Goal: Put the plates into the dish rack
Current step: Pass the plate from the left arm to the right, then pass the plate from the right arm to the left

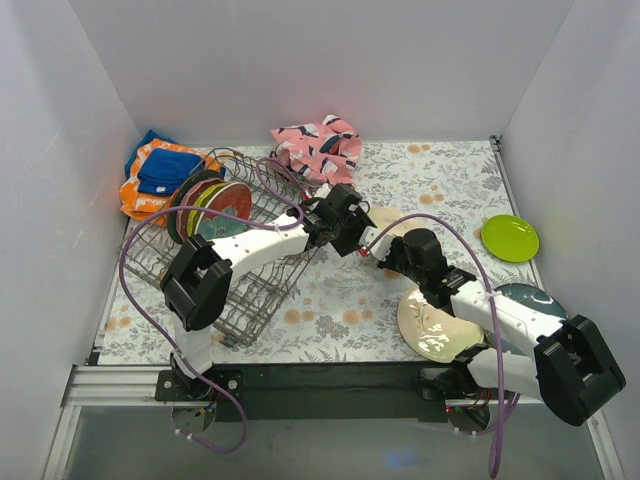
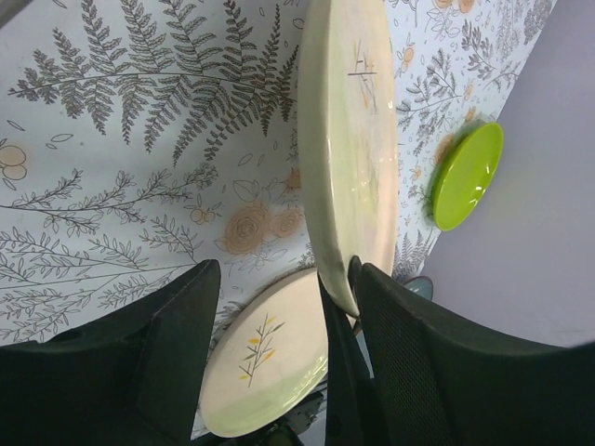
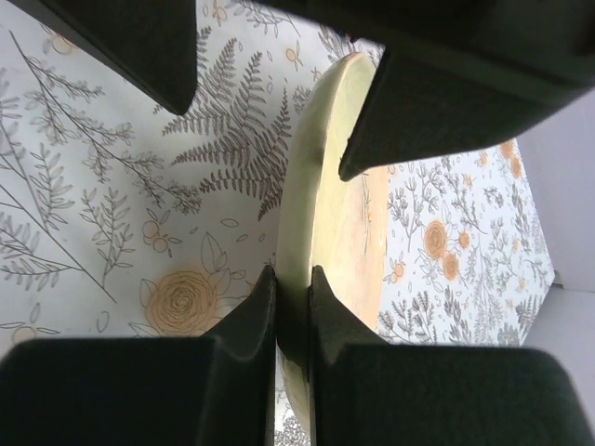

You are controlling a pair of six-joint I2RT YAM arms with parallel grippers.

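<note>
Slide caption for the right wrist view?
Right tool pinches the cream plate by its rim while the open left tool straddles its far edge, over the floral tablecloth.

The cream plate (image 3: pixel 344 232) stands on edge, rim running from 12 to 6 o'clock; the right gripper (image 3: pixel 293 279) at 6 o'clock is clamped on its lower rim; the left gripper (image 3: pixel 270 121) at 12 o'clock straddles the upper rim, jaws apart; the fern-printed tablecloth (image 3: pixel 112 186) lies behind, with an orange flower (image 3: pixel 181 302) at 7 o'clock.
</note>
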